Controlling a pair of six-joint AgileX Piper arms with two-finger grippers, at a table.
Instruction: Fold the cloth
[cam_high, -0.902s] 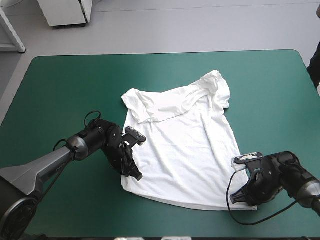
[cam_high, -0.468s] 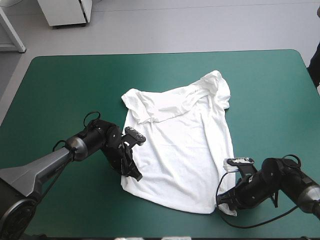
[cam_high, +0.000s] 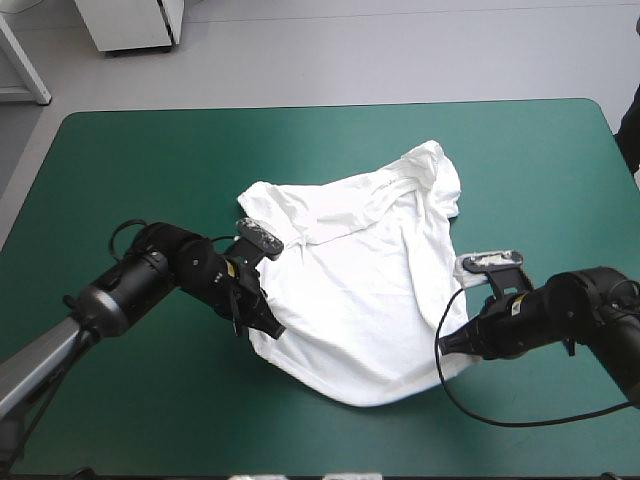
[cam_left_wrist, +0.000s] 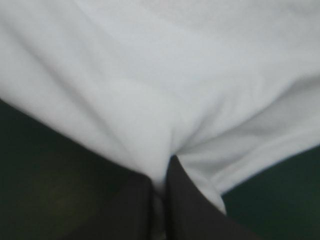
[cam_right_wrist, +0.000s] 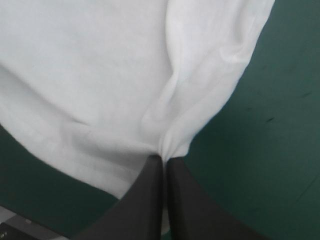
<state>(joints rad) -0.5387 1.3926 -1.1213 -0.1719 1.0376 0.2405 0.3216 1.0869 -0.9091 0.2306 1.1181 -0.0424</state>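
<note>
Risen inward, left hand (cam_high: 269, 327) and right hand (cam_high: 444, 345) pinch T-shirt (cam_high: 350, 280) hem, pinched edge hidden.

Bare teal-green cover (cam_high: 130, 150) all round T-shirt (cam_high: 370, 300), sole obstacle mid-table.

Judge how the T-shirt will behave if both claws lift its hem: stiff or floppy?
Probably floppy: the T-shirt bunches into creases where the left claw and right claw pinch it. Its hem bows in a loose curve between them, so it will likely sag. Seemingly light: small pinches hold it.
</note>
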